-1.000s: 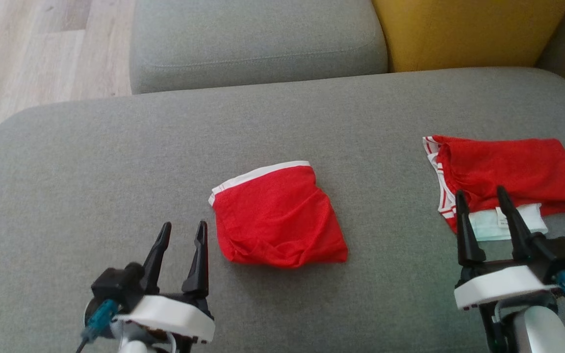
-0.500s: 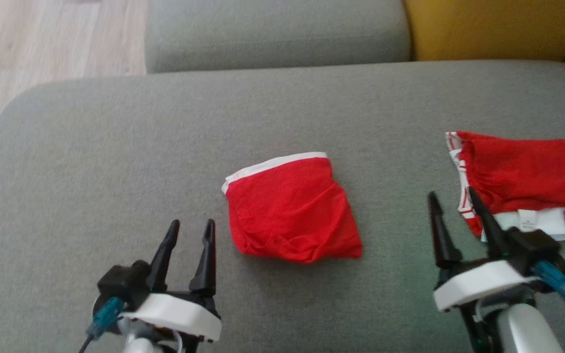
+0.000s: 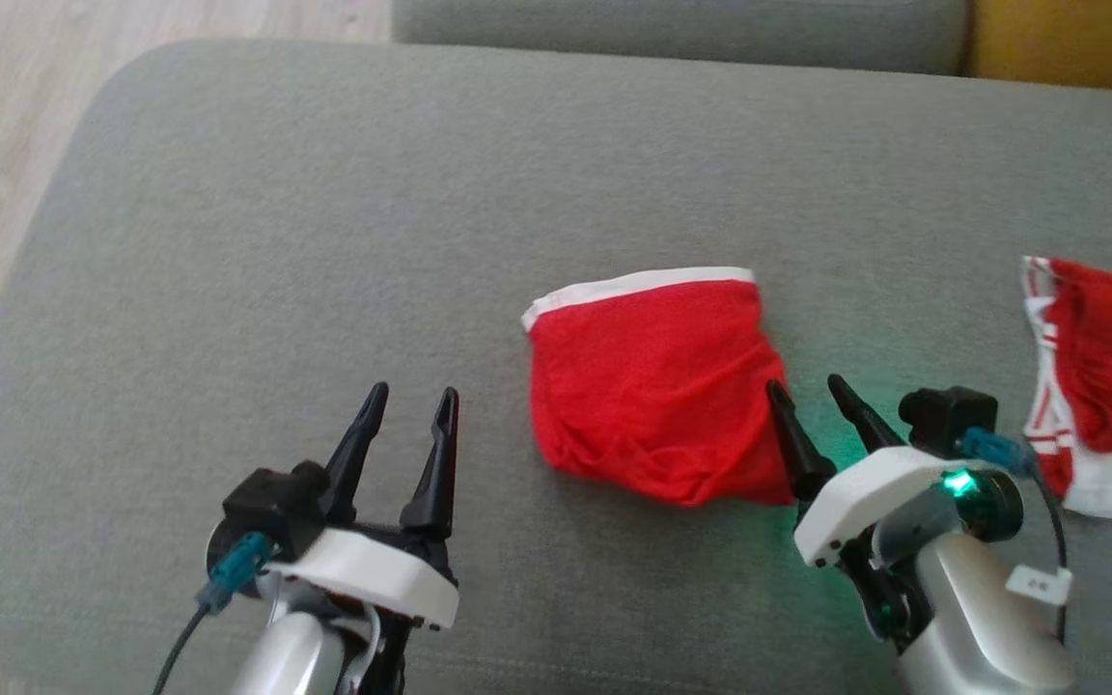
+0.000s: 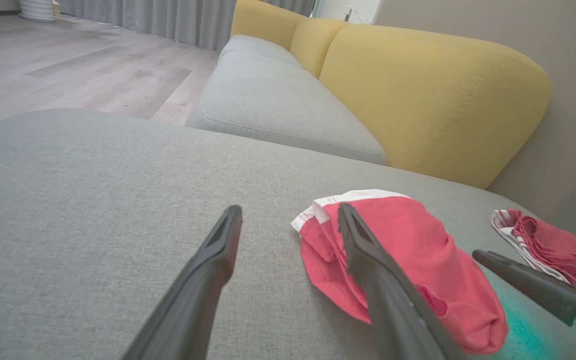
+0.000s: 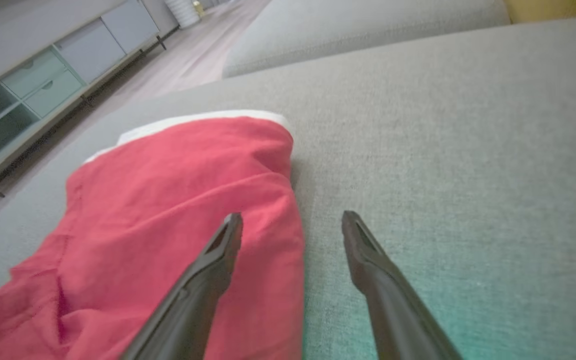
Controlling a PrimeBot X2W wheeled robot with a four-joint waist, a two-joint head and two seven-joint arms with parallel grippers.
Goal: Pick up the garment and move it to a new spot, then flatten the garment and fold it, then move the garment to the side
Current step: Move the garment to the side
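The red shorts (image 3: 653, 386) are lying mid-cushion on the grey sofa (image 3: 324, 193). The right gripper (image 3: 804, 386), jaws apart, is straddling their right edge. The left gripper (image 3: 415, 391) is hovering nearby, fingers spread. The forearm tag (image 3: 1039, 582) is showing print too small to read.

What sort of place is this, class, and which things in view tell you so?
Probably a living room in a home: a grey sofa seat with yellow back cushions, a wood-look floor with curtains beyond it, and a low cabinet along the wall.
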